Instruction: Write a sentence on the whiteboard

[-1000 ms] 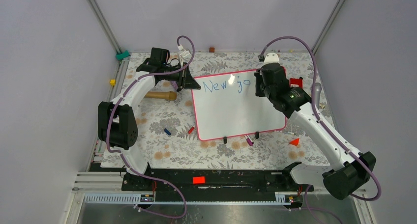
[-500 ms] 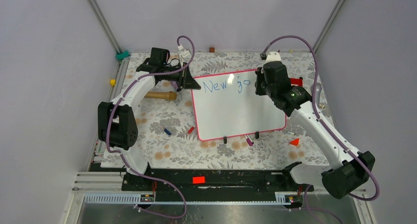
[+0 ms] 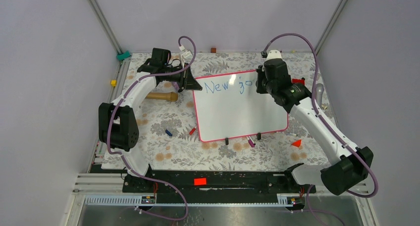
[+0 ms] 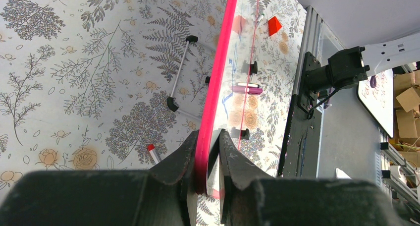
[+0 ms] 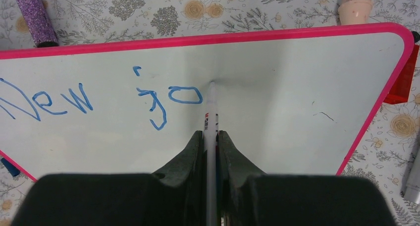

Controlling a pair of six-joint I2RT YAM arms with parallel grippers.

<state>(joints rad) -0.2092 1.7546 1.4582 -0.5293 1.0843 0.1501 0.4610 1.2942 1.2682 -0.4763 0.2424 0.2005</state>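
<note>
Nearest the arm bases, the floral table [image 3: 163,137] carries the whiteboard [image 3: 237,117], lying skewed mid-table with its small black clips [image 3: 227,141] on the near long edge. Most of the near part of the board is blank.

The right gripper [image 5: 210,137] is pressed together on a white marker [image 5: 212,107]. The barrel runs straight out between the fingers, so wrist motion maps directly to strokes. The tip sits at the board surface just right of the "o" and looks to be touching, probably starting the next letter.

The sentence [image 5: 79,98] runs along the board's far edge in blue, reading "New jo" so far — an early stage, by my judgement.

Farthest out, at the far left corner, the left gripper [image 4: 208,137] pinches the pink frame with one finger on each face — likely bracing the board so pen pressure doesn't slide it.
</note>
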